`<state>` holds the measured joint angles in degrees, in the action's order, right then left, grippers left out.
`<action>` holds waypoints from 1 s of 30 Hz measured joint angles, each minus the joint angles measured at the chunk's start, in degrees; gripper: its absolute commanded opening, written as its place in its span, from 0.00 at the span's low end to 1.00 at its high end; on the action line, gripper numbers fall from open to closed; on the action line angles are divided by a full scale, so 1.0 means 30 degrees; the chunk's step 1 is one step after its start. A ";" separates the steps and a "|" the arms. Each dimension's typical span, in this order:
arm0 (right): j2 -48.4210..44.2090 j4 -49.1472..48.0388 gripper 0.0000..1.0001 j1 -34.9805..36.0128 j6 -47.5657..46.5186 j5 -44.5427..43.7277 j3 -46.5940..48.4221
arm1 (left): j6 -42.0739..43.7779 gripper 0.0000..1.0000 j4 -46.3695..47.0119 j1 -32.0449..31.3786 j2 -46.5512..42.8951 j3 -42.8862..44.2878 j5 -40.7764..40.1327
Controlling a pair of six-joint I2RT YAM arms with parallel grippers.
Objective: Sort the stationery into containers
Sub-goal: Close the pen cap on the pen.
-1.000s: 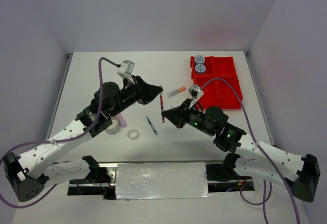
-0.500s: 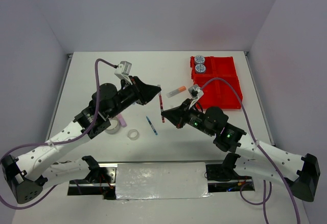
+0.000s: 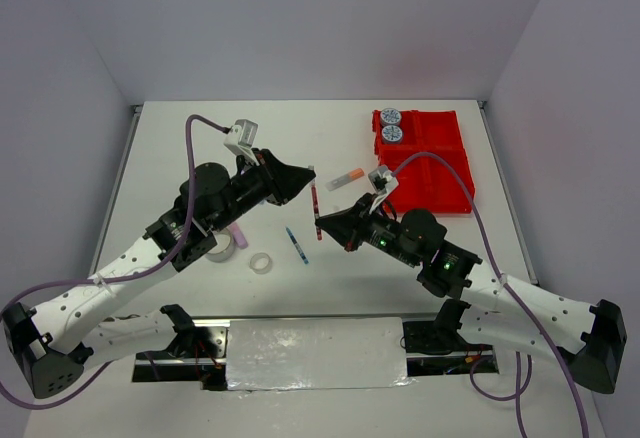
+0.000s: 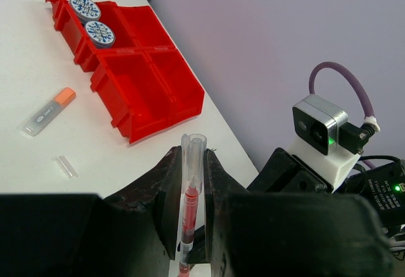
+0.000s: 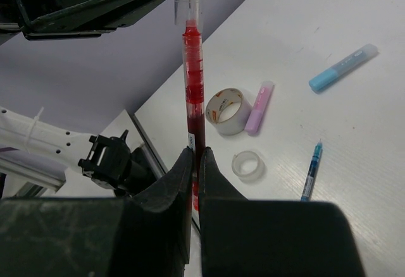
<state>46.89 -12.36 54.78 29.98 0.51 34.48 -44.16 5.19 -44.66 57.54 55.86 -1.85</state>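
A red pen with a clear cap is held in the air between both grippers, left of the red four-compartment tray. My left gripper is shut on the clear cap, and the pen's tip sits inside the cap. My right gripper is shut on the pen's red barrel at the other end. Two blue-patterned tape rolls lie in the tray's far left compartment. An orange-capped stick lies on the table between the pen and the tray.
A blue pen, a small clear ring, a larger tape ring and a pink stick lie on the table under and beside the left arm. A blue stick shows in the right wrist view only.
My left wrist has shifted slightly to the left, tilting the pen's top end a little. The right arm has not moved. Both grippers keep their hold.
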 measured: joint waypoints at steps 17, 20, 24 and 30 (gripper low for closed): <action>0.0080 0.0015 0.00 0.0036 0.0007 -0.0386 0.0342 | -0.0029 0.00 0.0306 0.0000 0.0022 0.0000 -0.0073; 0.0204 -0.0029 0.00 0.0036 0.0015 -0.0379 0.0444 | -0.0058 0.00 0.0335 0.0000 0.0022 -0.0015 -0.0080; 0.0306 -0.0022 0.00 0.0036 0.0073 -0.0452 0.0466 | -0.0109 0.00 0.0364 0.0000 0.0022 -0.0197 -0.0066; 0.0306 -0.0007 0.00 0.0036 0.0073 -0.0765 0.0510 | -0.0335 0.00 0.0721 0.0000 0.0022 -0.0415 -0.0066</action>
<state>47.81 -12.38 54.89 30.20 -1.78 36.01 -45.17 7.35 -44.66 57.60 54.61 -2.04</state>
